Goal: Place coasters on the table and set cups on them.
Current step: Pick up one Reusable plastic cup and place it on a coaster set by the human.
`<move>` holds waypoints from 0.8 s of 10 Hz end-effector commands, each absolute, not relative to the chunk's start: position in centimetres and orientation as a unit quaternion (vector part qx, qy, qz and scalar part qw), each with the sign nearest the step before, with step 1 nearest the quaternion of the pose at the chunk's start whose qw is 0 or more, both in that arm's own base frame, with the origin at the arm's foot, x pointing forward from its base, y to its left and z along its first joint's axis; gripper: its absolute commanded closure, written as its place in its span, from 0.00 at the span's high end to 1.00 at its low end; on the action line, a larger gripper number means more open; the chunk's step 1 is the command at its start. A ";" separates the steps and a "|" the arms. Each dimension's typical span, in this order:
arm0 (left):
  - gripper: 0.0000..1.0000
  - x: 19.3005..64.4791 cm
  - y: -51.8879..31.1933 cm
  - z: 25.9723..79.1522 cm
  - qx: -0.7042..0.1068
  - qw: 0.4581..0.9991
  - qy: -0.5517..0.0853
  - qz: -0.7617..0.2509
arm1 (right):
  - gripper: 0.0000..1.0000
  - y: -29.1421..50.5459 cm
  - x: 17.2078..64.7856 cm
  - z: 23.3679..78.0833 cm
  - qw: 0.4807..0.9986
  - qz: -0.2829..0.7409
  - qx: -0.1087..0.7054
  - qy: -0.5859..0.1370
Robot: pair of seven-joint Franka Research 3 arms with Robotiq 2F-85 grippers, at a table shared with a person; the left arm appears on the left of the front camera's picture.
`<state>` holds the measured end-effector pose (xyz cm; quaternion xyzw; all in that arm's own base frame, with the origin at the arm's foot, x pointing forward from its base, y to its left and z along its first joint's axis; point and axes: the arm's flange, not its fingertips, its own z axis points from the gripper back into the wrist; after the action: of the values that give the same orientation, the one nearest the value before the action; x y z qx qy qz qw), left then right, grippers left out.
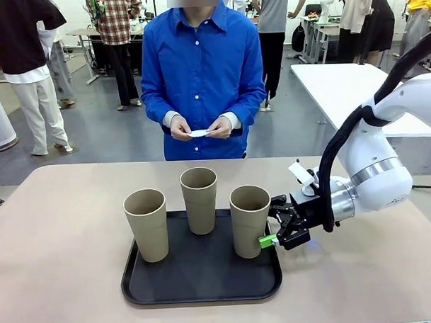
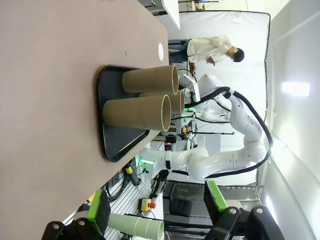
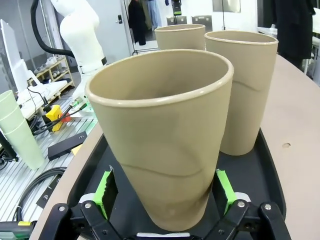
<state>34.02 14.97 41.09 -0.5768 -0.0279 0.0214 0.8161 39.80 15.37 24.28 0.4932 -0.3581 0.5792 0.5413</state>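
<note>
Three tall, tapered, matte khaki-beige cups are standing upright on a flat black rectangular tray (image 1: 202,279), which is lying on the wide beige-tan table (image 1: 62,238). In the front view the left-hand cup (image 1: 146,224) and the right-hand cup (image 1: 250,220) are sitting toward the near side of the tray, and the middle cup (image 1: 200,199) is standing farther back between them.

The right gripper (image 1: 271,227) is reaching in low from the right, level with the base of the right-hand cup. In the right wrist view, the right gripper (image 3: 165,189) is straddling that cup (image 3: 165,125). Its jaws are standing wide apart, with one green pad (image 3: 106,189) on each side of the base, just beside the wall. Whether the pads are touching the cup cannot be told. The cup is resting on the tray.

In the left wrist view, the left gripper (image 2: 156,205) is hanging off to the side of the table (image 2: 50,75), looking across it at the tray (image 2: 107,145) and the cups (image 2: 145,110). Its jaws are spread and are holding nothing.

At the far side of the table, a person (image 1: 198,70) in a bright blue button shirt is standing and holding a small white paper coaster (image 1: 199,133) between both hands (image 1: 180,128), above and well behind the tray.
</note>
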 end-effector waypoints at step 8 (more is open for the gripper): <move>1.00 33.9 15.1 41.3 -0.580 0.814 -0.030 0.019 | 1.00 17.7 41.1 23.3 0.531 0.580 0.504 -0.357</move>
<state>34.02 14.97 41.09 -0.5768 -0.0279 0.0214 0.8161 40.66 17.10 23.50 0.5013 -0.3500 0.5856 0.5323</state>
